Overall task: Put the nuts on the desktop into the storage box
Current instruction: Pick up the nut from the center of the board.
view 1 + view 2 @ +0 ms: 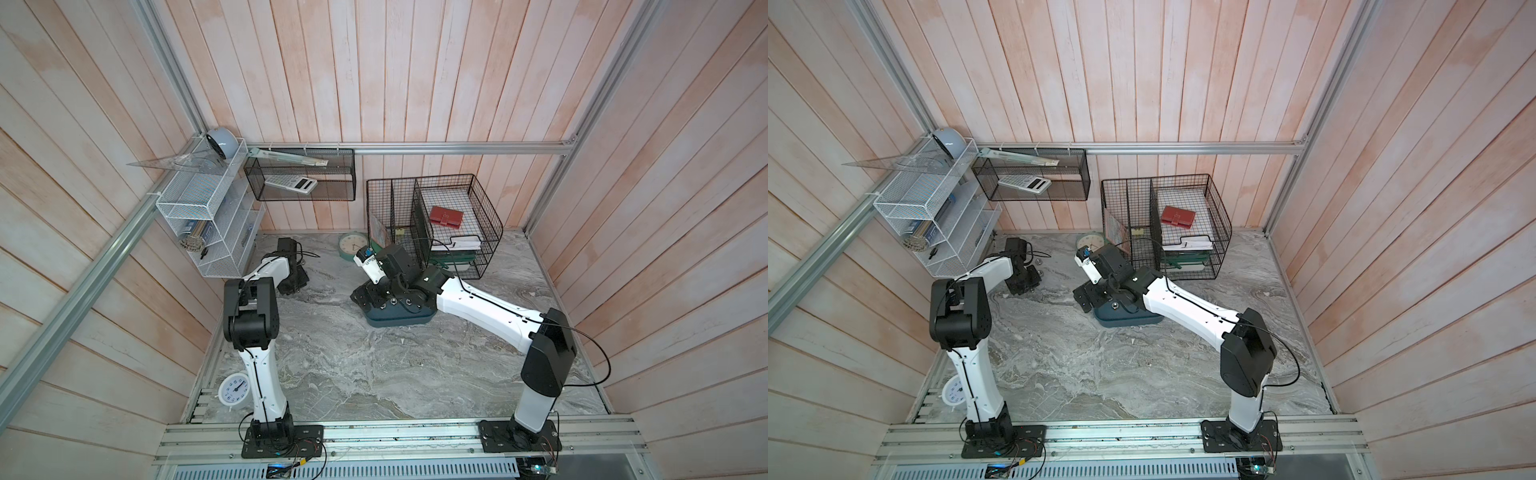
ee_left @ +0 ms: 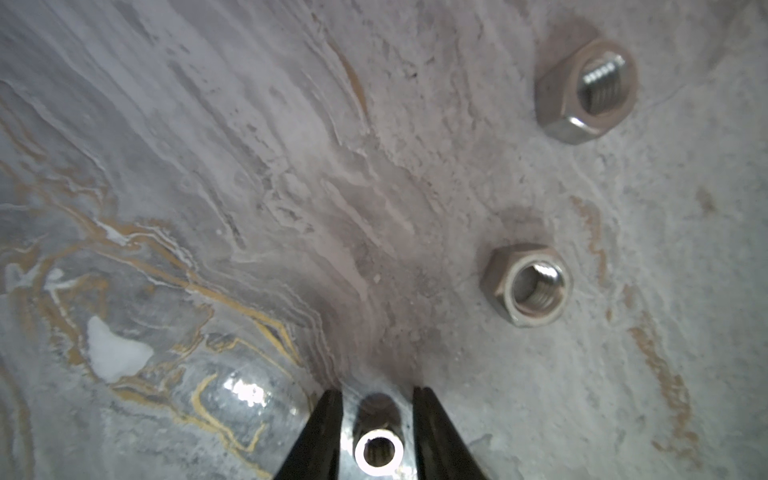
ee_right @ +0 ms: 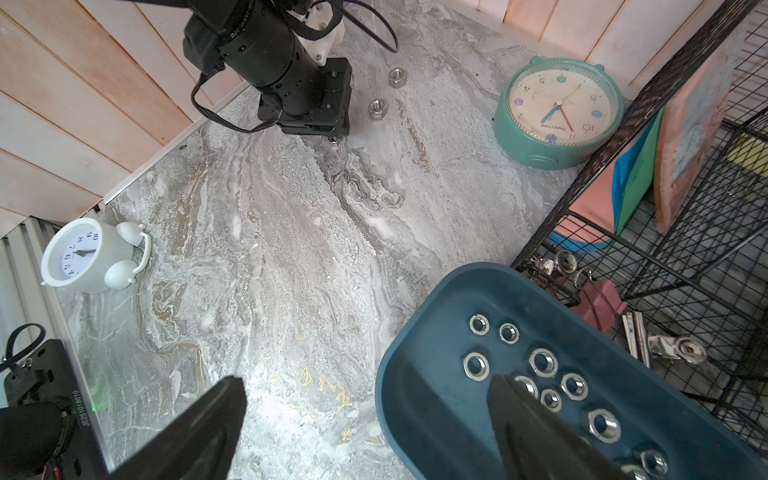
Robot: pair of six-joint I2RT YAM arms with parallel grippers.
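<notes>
Left tool (image 2: 377, 392): its jaws stand narrowly apart, one finger on each side of a nut (image 2: 378, 451) that lies flat, hole up, on the bench (image 2: 208, 187). A sliver of gap shows on either side, so I judge this nut bracketed, not clamped. The narrow setting suits so small a part and keeps the fingers off its neighbours. A second nut (image 2: 527, 284) and a third nut (image 2: 586, 89) lie just past the tips, on the side toward the right tool, apart from each other and untouched.

Right tool (image 3: 365, 380): jaws wide apart, nothing between them. It hangs across the wall of the storage box (image 3: 419, 365), one finger outside over the bench, the other above the box floor. I judge it to be carrying no load. The boxed nuts (image 3: 542, 362), about a dozen in view, lie flat and scattered, well apart from the left tool. Three nuts are not yet in.

Surface: grey marble pattern with white and tan veins, flat, glossy in patches. A nut pinched off-centre could skid.

Room: pale planked walls (image 1: 415, 70) close in on three sides. A white alarm clock (image 3: 89, 253) sits by the left arm's base and a green clock (image 3: 559, 110) beyond the right tool. A black wire organiser (image 3: 665, 208) stands close beside the box, with binder clips (image 3: 675, 348) at its foot.
</notes>
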